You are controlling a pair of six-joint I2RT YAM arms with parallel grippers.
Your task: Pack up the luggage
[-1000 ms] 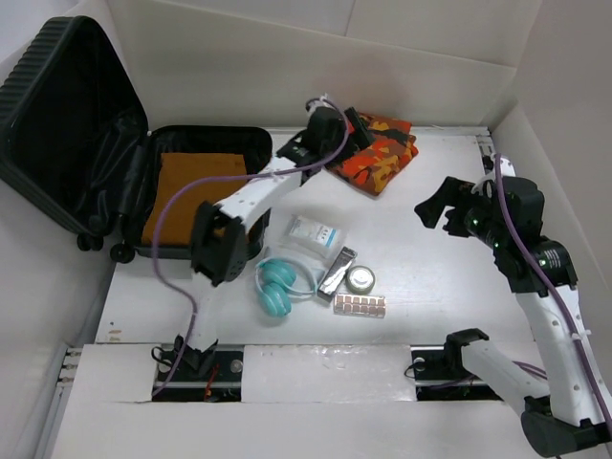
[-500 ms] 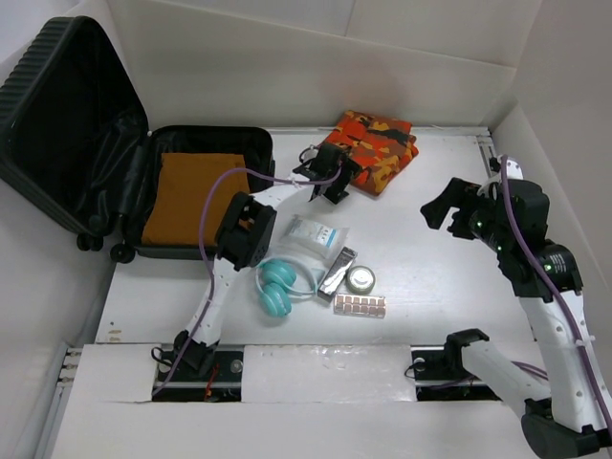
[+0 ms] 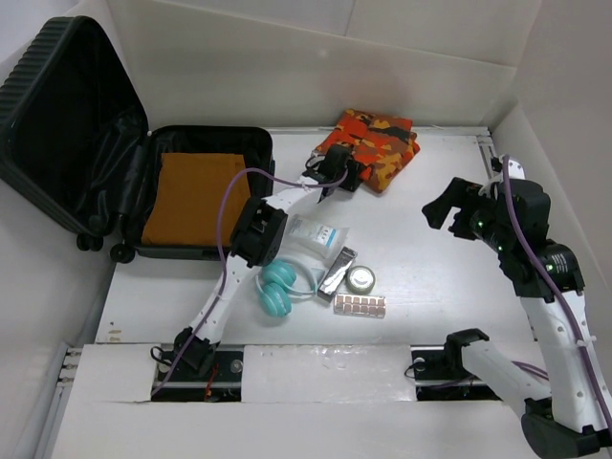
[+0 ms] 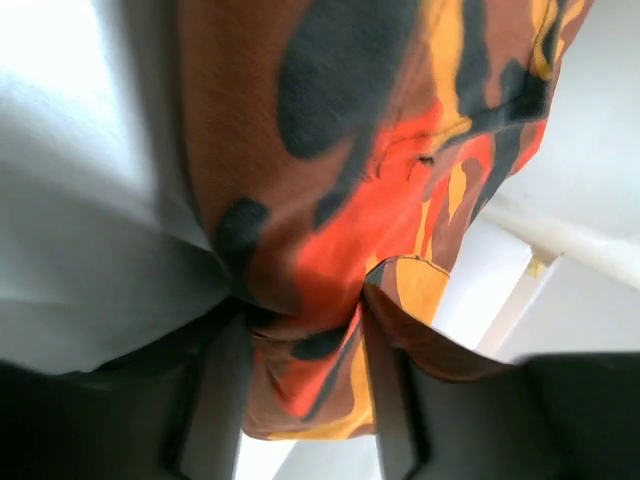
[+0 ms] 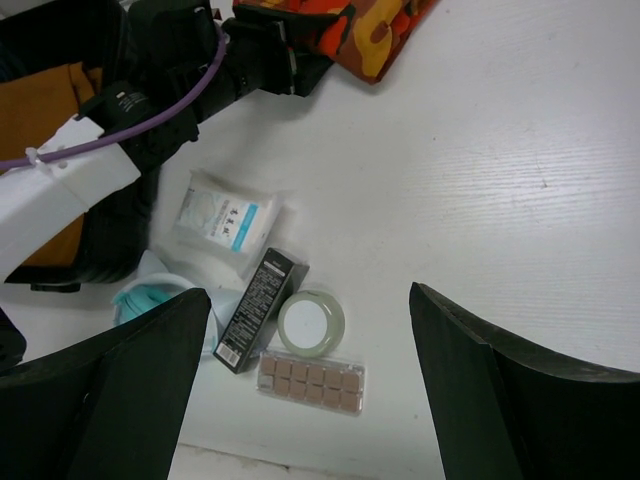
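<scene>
The luggage lies open at the back left, its lid leaning up. A folded orange-brown cloth rests in its base. An orange, red and black camouflage cloth lies folded at the back centre. My left gripper is at that cloth's near left edge. In the left wrist view its fingers pinch a fold of the camouflage cloth between them. My right gripper hangs open above the right side of the table, nothing between its fingers.
A white wipes packet, teal headphones, a black box, a round green tin and a blister tray of brown tablets lie grouped mid-table. White walls enclose the table.
My left gripper came down from above the camouflage cloth to its near left edge and closed its jaws on a fold. The right arm barely moved.
</scene>
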